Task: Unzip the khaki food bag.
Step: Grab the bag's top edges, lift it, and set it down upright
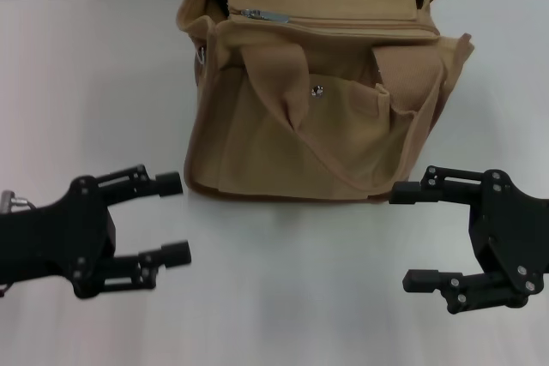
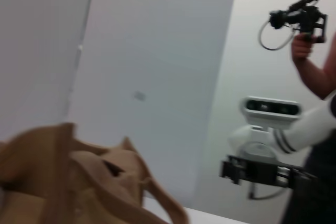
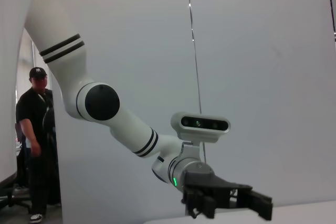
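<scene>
The khaki food bag (image 1: 317, 100) stands upright at the back middle of the white table, its front pocket with metal snap (image 1: 317, 90) facing me. Its top zipper runs across the top, with the silver pull (image 1: 262, 15) at the bag's left end. One looped handle hangs down the front. My left gripper (image 1: 171, 218) is open, low at the front left, apart from the bag. My right gripper (image 1: 412, 236) is open at the front right, just off the bag's lower right corner. The bag's top (image 2: 79, 182) shows in the left wrist view.
The white table (image 1: 283, 297) stretches around the bag, with bare surface in front between the grippers. A grey wall runs behind. The wrist views show the opposite arms (image 3: 131, 135) and people standing off the table (image 3: 34, 145).
</scene>
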`<state>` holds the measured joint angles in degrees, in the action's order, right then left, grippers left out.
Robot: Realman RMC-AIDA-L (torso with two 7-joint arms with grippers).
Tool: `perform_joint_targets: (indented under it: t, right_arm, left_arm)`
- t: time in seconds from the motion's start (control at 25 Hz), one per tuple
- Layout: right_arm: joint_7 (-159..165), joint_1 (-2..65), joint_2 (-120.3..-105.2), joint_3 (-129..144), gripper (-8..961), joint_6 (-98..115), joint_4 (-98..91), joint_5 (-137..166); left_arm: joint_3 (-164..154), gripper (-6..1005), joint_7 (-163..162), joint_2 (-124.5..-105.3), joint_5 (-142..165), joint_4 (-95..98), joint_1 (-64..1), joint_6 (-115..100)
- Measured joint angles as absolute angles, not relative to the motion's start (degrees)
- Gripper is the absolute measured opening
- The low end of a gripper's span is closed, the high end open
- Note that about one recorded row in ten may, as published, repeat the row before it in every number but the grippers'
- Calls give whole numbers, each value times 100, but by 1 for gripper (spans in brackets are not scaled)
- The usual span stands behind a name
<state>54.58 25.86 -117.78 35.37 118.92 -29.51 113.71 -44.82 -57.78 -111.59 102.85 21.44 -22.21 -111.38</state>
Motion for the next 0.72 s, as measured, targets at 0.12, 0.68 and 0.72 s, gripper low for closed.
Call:
perform_joint_targets:
  t: [0.12, 0.68, 0.72]
  right_arm:
    - [5459, 2613, -11782, 3540, 795, 11903, -2953, 11365]
    - [5582, 2549, -11844, 2988, 795, 11748, -2862, 11312]
    - [5575, 2529, -11849, 2858, 795, 11769, -2846, 11310]
  left_arm:
    - [-4484, 798, -5750, -11190, 10456, 2194, -2215, -11279]
    - [-4177, 798, -5885, -11389, 10445, 2214, -2209, -11136]
    - [-3875, 798, -5950, -11453, 10439, 2212, -2200, -10993]
